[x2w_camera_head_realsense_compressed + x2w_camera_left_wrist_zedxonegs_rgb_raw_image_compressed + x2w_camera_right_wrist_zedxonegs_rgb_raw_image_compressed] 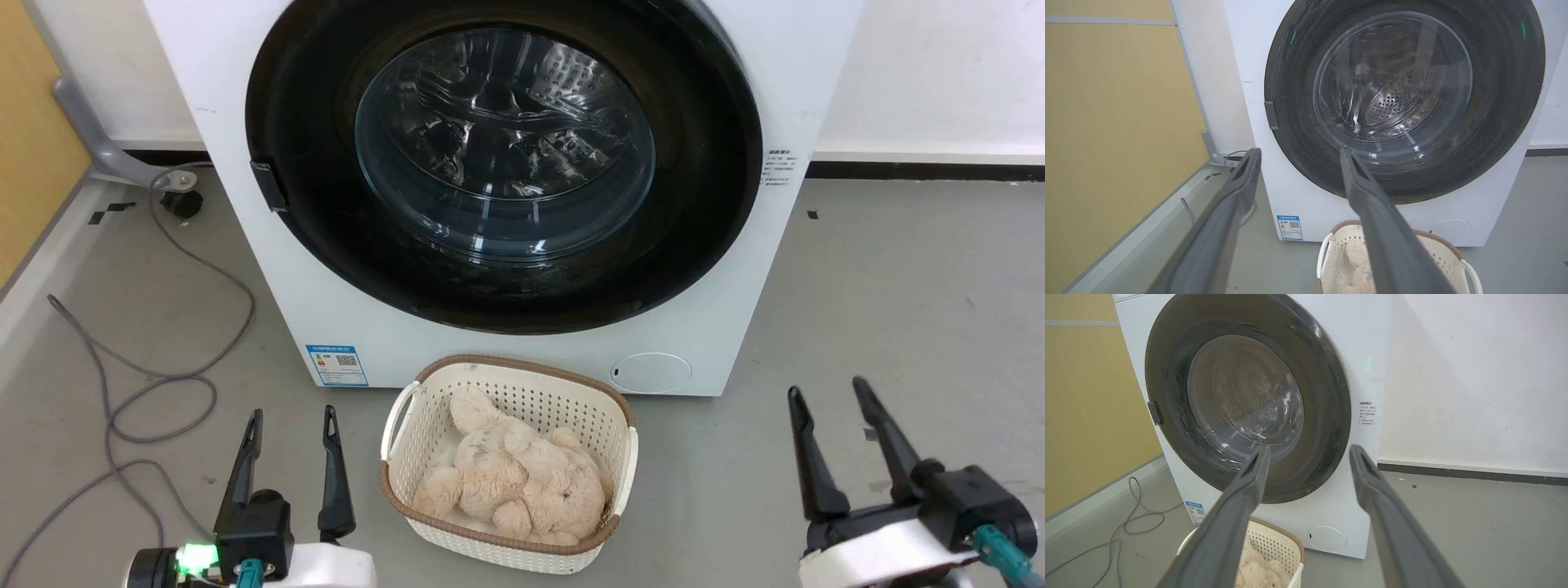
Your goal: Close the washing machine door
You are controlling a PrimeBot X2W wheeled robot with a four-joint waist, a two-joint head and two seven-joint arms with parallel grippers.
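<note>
Washing machine door (506,286) closed, flush with washing machine (490,359).

The smooth grey floor (898,310) is carrying everything here. The white washing machine (408,343) is standing on it against the back wall. Just in front of the machine's lower edge, a cream plastic basket (629,457) with a brown rim is sitting on the floor, near the machine, though contact cannot be told. To the left, a thin grey cable (252,309) is trailing across the floor in loose loops. Further back on that side, a black caster (181,202) is resting beside the foot of a grey metal leg (86,131). A few small dark marks (108,214) are dotting the surface.
</note>
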